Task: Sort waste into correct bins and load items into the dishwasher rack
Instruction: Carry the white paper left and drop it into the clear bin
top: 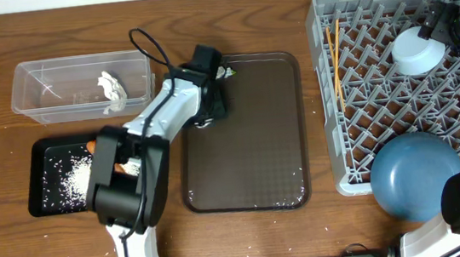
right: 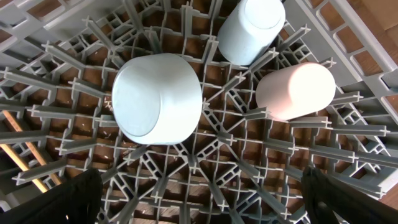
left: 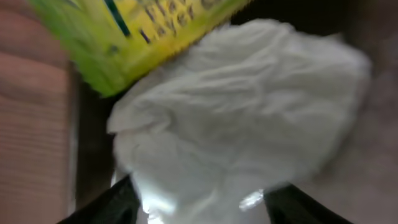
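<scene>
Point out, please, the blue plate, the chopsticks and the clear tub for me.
blue plate (top: 415, 173): overhead view, middle of its round face.
chopsticks (top: 336, 57): overhead view, midway along the sticks.
clear tub (top: 77, 61): overhead view, its far rim.

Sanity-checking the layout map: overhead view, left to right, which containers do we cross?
Clear tub → brown tray → dishwasher rack. The black tray shares the tub's left-right span, so it is left out.
</scene>
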You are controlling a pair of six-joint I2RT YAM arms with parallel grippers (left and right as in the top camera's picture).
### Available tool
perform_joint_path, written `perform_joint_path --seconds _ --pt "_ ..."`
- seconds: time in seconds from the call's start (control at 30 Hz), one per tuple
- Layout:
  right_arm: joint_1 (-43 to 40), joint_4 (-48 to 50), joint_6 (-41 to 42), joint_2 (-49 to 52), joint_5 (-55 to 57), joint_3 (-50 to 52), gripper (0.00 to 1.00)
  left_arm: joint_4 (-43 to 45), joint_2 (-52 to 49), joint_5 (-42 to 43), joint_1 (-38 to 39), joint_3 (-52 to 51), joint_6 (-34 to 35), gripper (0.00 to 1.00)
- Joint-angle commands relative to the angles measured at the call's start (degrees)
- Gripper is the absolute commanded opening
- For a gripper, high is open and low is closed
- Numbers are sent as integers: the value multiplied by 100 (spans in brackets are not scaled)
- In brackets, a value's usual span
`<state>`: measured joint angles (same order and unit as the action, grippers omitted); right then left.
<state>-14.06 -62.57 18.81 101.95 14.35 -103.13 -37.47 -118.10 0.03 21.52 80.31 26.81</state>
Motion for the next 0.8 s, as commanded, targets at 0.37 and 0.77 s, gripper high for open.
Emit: perform_joint_path --seconds 0.37,0.77 --pt "-13 -7 44 -35 22 -92 99 -505 1204 -807 -4 149 203 6" --pt "-13 -4 44 -35 22 -92 99 249 2428 -3263 -1294 98 785 9"
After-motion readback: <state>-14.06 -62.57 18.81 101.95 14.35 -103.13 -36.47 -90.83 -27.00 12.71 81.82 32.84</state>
